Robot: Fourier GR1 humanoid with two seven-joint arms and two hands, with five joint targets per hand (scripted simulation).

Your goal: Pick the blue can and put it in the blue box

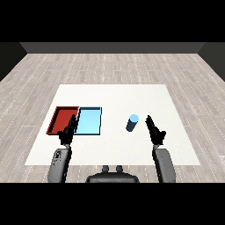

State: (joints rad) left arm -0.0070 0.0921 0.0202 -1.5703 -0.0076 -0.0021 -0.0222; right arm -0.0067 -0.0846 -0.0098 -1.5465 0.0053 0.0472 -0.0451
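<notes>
The blue can [132, 122] stands upright on the white table [114, 96], right of centre. The light blue tray [89, 120] lies to its left, with the red tray [63, 119] beside that one. My right hand [154, 130] is just right of the can, fingers straight and pointing forward, a small gap away from it. My left hand [68, 131] hovers over the near edge where the two trays meet, fingers relaxed and holding nothing.
Both grey forearms come in from the lower corners. The table's near edge runs behind the hands, and a wood floor surrounds the table.
</notes>
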